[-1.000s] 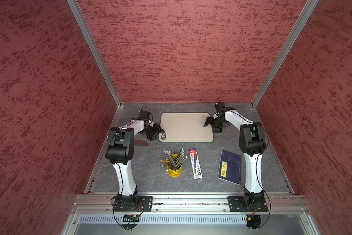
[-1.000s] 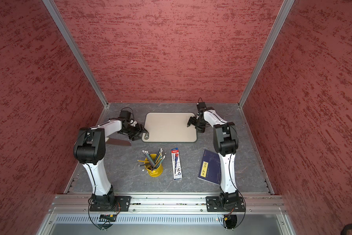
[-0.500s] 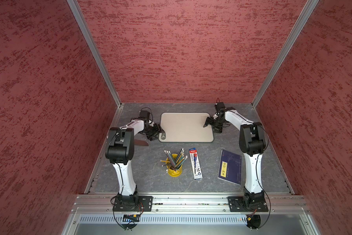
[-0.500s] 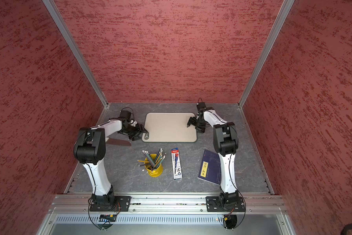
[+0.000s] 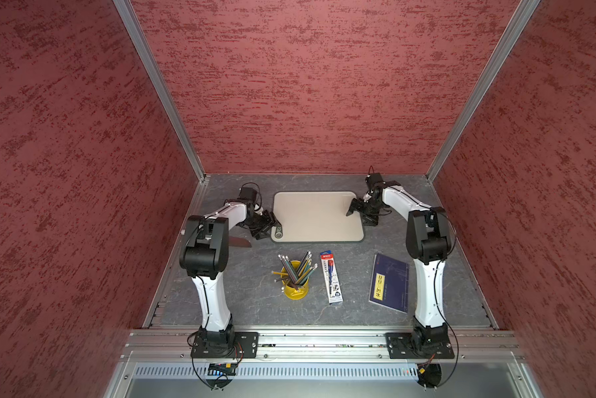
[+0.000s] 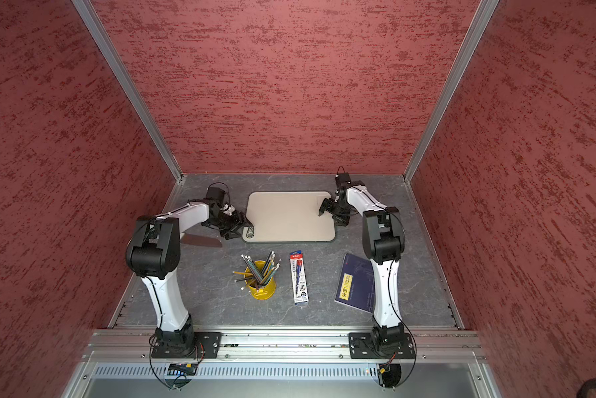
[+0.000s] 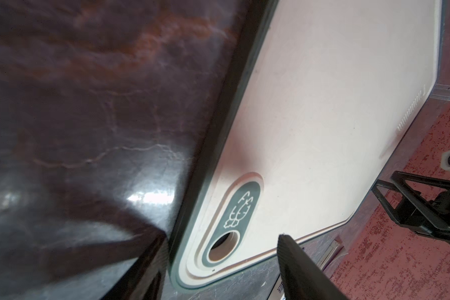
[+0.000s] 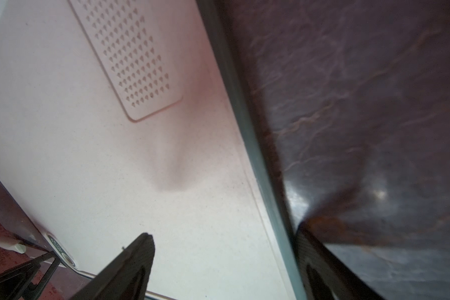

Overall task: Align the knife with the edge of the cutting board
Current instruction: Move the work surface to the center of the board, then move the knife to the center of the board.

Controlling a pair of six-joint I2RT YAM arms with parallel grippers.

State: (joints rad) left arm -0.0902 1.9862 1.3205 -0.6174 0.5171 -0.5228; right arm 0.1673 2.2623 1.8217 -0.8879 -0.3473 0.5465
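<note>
The beige cutting board (image 5: 317,217) (image 6: 289,217) lies flat at the back of the table. Only the dark blade of the knife (image 5: 239,242) (image 6: 202,240) shows, lying left of the board; the left arm's elbow hides its handle. My left gripper (image 5: 267,226) (image 7: 222,235) is open at the board's near left corner, by the oval hole (image 7: 222,245). My right gripper (image 5: 360,215) (image 8: 224,231) is open astride the board's right edge. One of its fingers is over the board (image 8: 88,155), the other over the table. Neither holds anything.
A yellow cup of pencils (image 5: 295,286), a red-white-blue pen package (image 5: 331,279) and a dark blue booklet (image 5: 389,282) lie on the near half of the table. Red walls close in the left, right and back sides. A metal rail (image 5: 307,339) runs along the front.
</note>
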